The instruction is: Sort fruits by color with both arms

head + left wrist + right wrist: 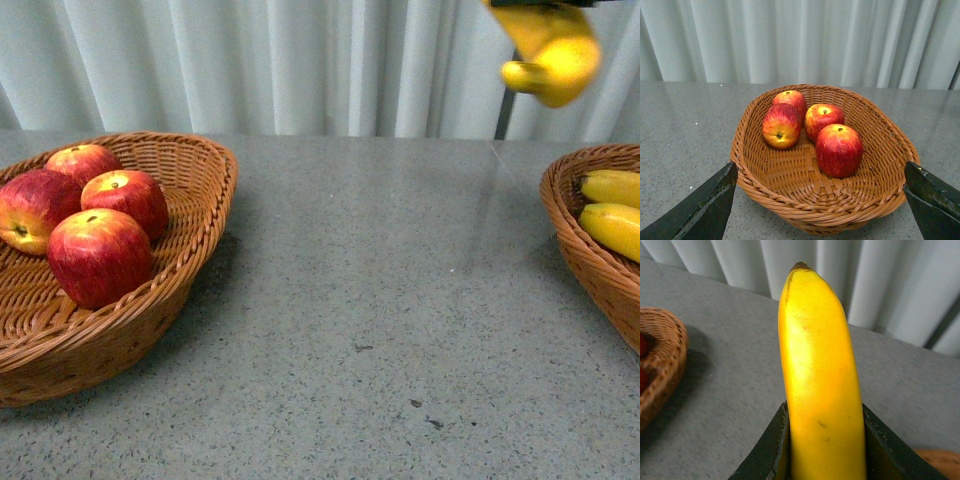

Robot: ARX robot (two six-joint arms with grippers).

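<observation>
From my remote seat I see a grey speckled counter (380, 300) with pale curtains behind it. On the robot's left side sits a wicker basket (190, 170) holding four red apples (98, 255) streaked with yellow, bunched together and touching. The left wrist view looks down on the same basket (880, 195) and apples (839, 150); the left gripper (820, 200) hovers near it with its jaws spread wide and nothing between them. On the right edge of the front view a second wicker basket (590, 260) holds two bananas (612, 228) lying side by side. High above it, a blurred third banana (550, 50) hangs in the air. The right wrist view shows that banana (820, 375), bright yellow with a brown tip, pinched between the dark jaws of the right gripper (822, 450), its tip pointing away towards the curtains.
</observation>
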